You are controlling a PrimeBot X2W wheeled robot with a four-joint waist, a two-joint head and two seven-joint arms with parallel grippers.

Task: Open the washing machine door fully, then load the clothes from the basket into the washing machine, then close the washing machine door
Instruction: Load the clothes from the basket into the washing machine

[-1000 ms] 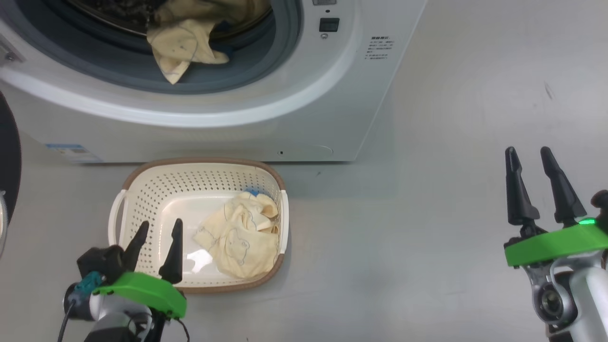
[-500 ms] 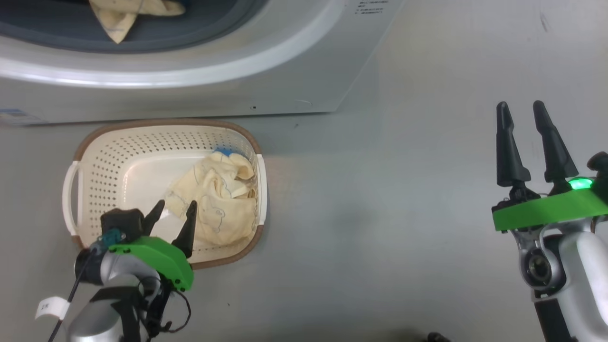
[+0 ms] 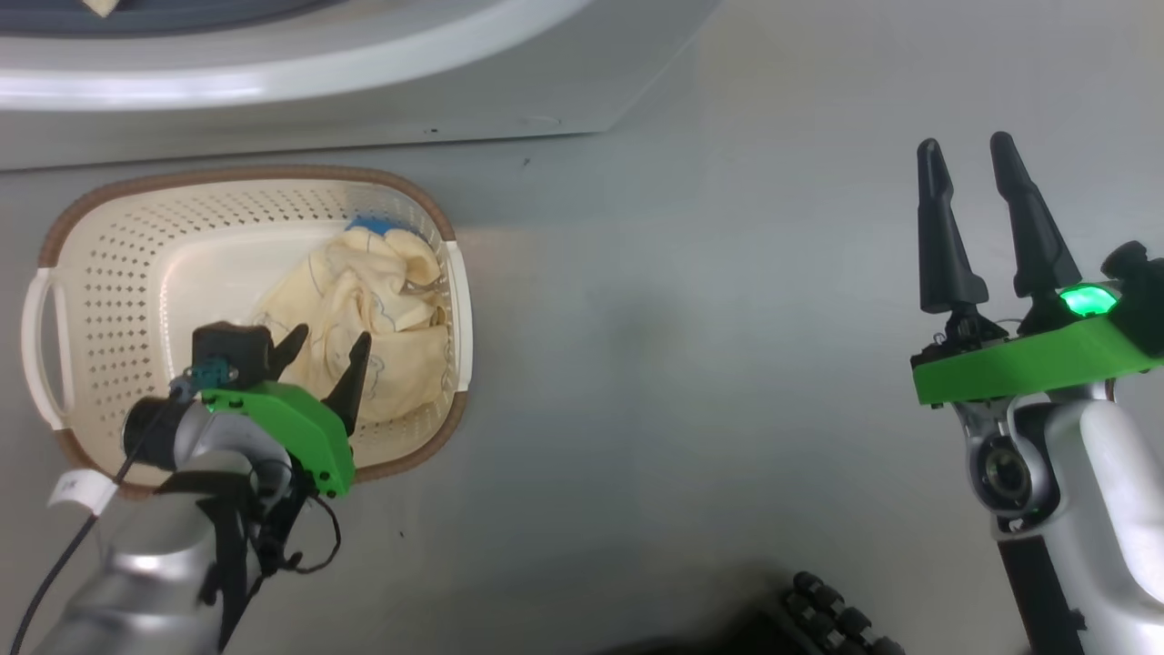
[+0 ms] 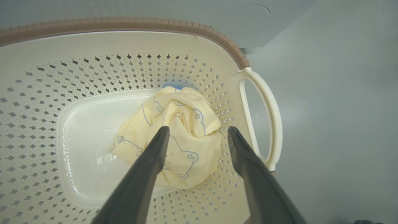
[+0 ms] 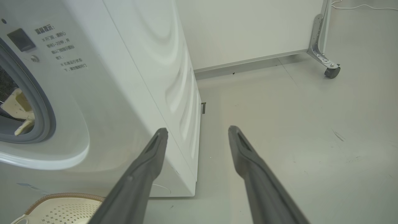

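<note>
Right wrist view gives us the washing machine (image 5: 124, 77), front and side panel, standing just behind the basket (image 5: 59, 210). What do we lose there?

Most of the basket, cut off at the bottom edge. Head view shows us far more of it, but only the machine's lower front.

And the clothes (image 4: 183, 140)?

Left wrist view shows one crumpled piece inside the basket, at its right end by the handle (image 4: 275, 118). A second pale piece (image 5: 18, 109) hangs over the grey gasket (image 5: 49, 112), up behind the basket; we cannot read its print.

The jaws?

The left gripper (image 3: 332, 335) hovers over the basket, jaws spread wide astride the garment, gripping nothing; we cannot tell whether they touch it. The right gripper (image 3: 964, 141), well right of the basket, stands wide and empty.
</note>
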